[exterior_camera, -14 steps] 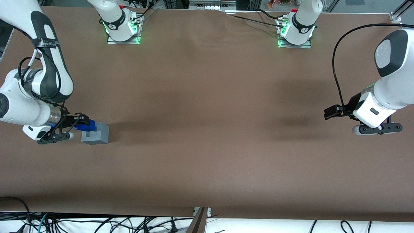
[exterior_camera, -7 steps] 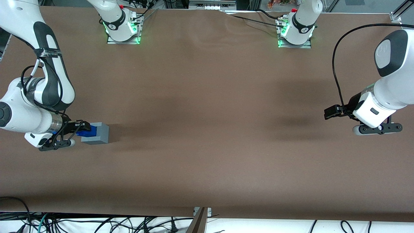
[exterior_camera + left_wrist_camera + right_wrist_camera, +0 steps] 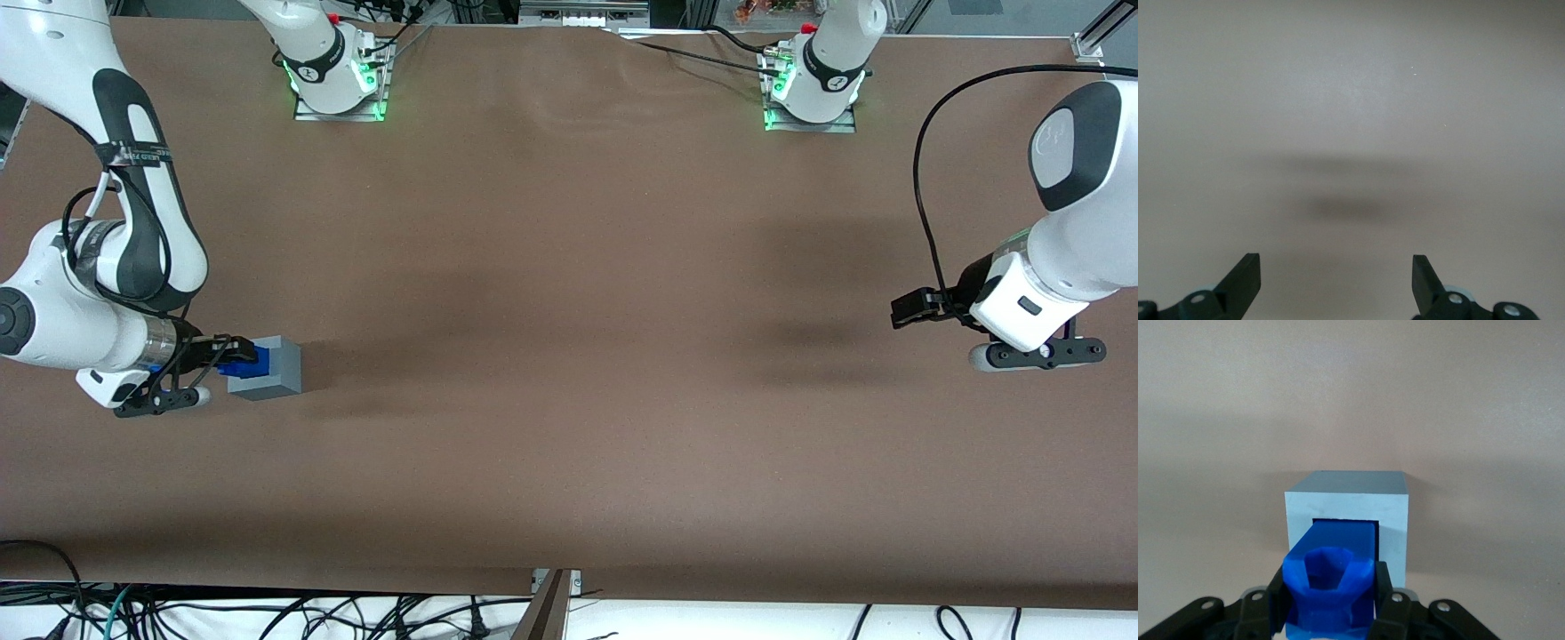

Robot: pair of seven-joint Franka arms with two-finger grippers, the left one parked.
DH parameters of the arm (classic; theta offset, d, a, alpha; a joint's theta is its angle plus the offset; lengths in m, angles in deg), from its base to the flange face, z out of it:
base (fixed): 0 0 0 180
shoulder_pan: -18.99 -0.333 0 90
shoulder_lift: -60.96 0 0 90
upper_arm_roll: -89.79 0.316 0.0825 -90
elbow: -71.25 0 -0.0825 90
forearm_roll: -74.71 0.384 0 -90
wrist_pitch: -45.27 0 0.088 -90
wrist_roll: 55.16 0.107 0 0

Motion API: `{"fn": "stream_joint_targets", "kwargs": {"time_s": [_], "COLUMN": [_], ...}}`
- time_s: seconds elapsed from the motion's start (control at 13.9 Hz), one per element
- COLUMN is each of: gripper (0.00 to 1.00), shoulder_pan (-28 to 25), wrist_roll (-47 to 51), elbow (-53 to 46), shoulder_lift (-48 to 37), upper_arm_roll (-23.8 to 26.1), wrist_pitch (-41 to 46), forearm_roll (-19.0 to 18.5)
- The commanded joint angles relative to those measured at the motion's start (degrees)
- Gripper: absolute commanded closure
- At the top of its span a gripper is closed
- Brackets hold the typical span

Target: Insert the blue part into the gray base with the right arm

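Observation:
The gray base [image 3: 267, 368] stands on the brown table toward the working arm's end. In the right wrist view the gray base [image 3: 1395, 513] shows its square recess, and the lower end of the blue part [image 3: 1331, 580] sits inside that recess. My right gripper [image 3: 233, 357] is at the base's top, shut on the blue part [image 3: 241, 363]. Its black fingers [image 3: 1381, 583] press on both sides of the part's knobbly upper end. The right arm [image 3: 89, 302] reaches down from above the table edge.
Two arm mounts with green lights [image 3: 338, 84] stand along the table edge farthest from the front camera. The brown table surface [image 3: 569, 356] stretches toward the parked arm's end. Cables lie below the table edge nearest the front camera [image 3: 267, 618].
My gripper has lowered with the blue part, which now sits deeper in the gray base's recess. The base has hardly moved.

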Motion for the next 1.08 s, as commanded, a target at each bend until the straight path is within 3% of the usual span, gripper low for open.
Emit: {"fn": "stream_joint_targets", "kwargs": {"time_s": [0.0, 0.07, 0.5, 1.01], "gripper": [0.06, 0.02, 0.01, 0.01], "shoulder_pan": [0.58, 0.58, -0.21, -0.74], "wrist_roll": [0.16, 0.07, 2.08, 9.56], "elbow": [-1.64, -1.72, -4.01, -0.86], "shoulder_lift": [1.5, 1.41, -2.0, -19.65], "upper_arm_roll": [0.63, 0.63, 0.54, 1.33], "wrist_pitch": [0.53, 0.53, 4.03, 18.63], "forearm_roll": [0.96, 0.96, -0.01, -2.91]}}
